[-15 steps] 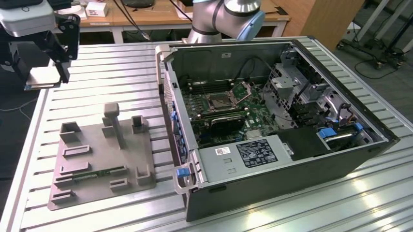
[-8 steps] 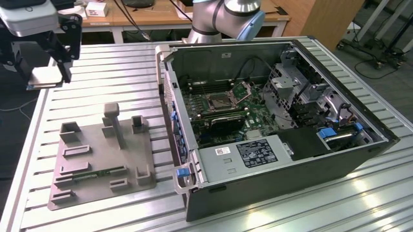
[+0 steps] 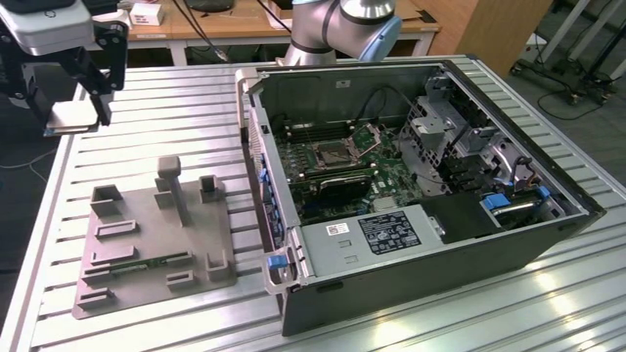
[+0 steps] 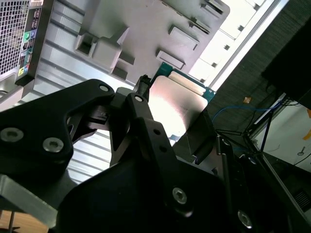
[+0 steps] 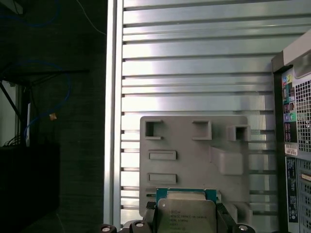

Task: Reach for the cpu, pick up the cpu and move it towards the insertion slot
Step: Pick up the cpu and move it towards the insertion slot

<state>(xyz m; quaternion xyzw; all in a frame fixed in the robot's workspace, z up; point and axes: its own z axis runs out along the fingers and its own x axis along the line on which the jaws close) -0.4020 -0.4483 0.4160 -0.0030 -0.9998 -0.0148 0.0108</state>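
Spanning the exterior view, a ribbed metal table (image 3: 157, 103) carries an open computer case (image 3: 440, 271) lying on its side towards the exterior view's right, and a grey moulded fixture plate (image 3: 146, 220) towards the exterior view's left. A white printed label (image 3: 389, 231) sits on the power supply inside the case. On the green board, the insertion slot (image 3: 333, 155) lies with its dark centre exposed and its hinged metal plate tilted up beside it. The gripper (image 3: 72, 110) hangs in the air above the table's corner at the exterior view's left, well apart from the case, its black fingers clamped on opposite edges of the cpu (image 3: 69, 117). In the first wrist view the cpu (image 5: 187, 216) shows fine lines of print on its silver top.
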